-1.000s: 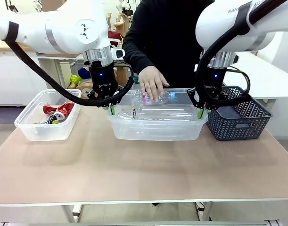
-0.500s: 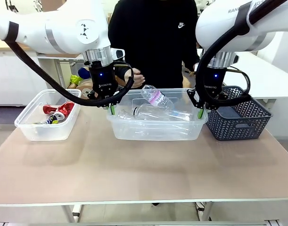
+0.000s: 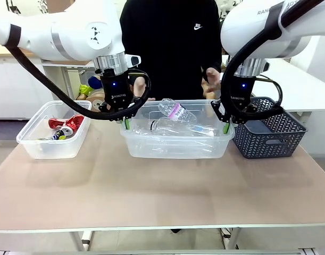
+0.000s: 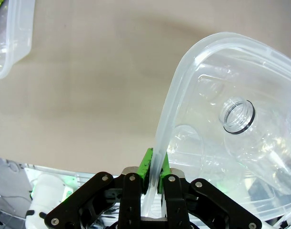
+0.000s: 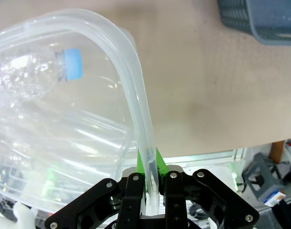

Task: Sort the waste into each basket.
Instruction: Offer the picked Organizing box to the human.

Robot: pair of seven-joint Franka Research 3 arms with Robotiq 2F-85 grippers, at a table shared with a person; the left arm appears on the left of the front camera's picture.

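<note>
The larger clear basket point(image 3: 175, 149) stands mid-table and holds clear plastic bottles. A bottle with a pink label point(image 3: 175, 110) leans on top of another lying bottle point(image 3: 181, 127). My left gripper point(image 3: 126, 124) is shut on the basket's left rim point(image 4: 171, 124), and my right gripper point(image 3: 226, 127) is shut on its right rim point(image 5: 135, 81). An open bottle neck point(image 4: 237, 117) shows through the wall in the left wrist view, and a blue-capped bottle point(image 5: 64, 67) in the right wrist view. The smaller clear basket point(image 3: 45, 149) at the left holds crushed red-and-silver cans point(image 3: 66, 125).
A dark grey lattice basket point(image 3: 268, 135) stands right of the larger tub, close to my right gripper. A person in black point(image 3: 173, 48) stands at the far side with both hands drawn back. The smaller tub's corner point(image 4: 9, 38) shows at the top left of the left wrist view.
The person's hand let go of the pink-labelled bottle over the middle tub and withdrew as they straightened up. The bottle settled onto the others. Both grippers stayed on the rim.
</note>
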